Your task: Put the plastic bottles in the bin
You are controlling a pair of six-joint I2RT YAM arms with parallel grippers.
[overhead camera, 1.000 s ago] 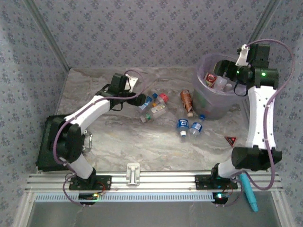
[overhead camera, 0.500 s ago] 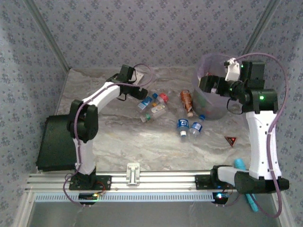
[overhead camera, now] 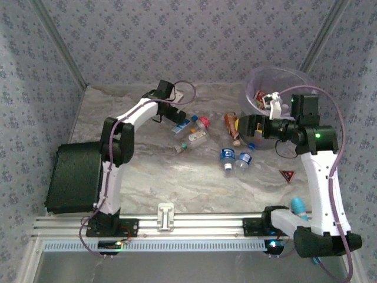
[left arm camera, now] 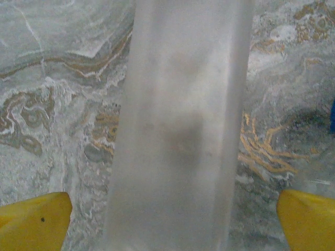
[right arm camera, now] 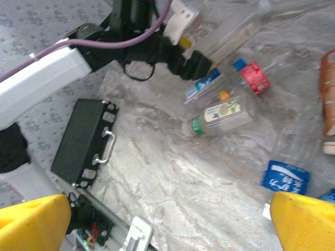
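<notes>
Swinging off the bin (overhead camera: 297,79), the right end effector (overhead camera: 242,126) now hangs spread and empty. The left end effector (left arm camera: 172,219), spread, straddles a clear bottle (left arm camera: 180,120) on the worktop (overhead camera: 147,171), apparently the next pick.

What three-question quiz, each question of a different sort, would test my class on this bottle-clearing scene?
1. True or false: the orange-brown bottle lies inside the bin.
2. What stands between the open fingers of the left gripper? A) a clear bottle; B) a sponge; C) nothing.
3. Fill in: the jaws of the right gripper are ___.
Key: 1 false; 2 A; 3 open.
</notes>
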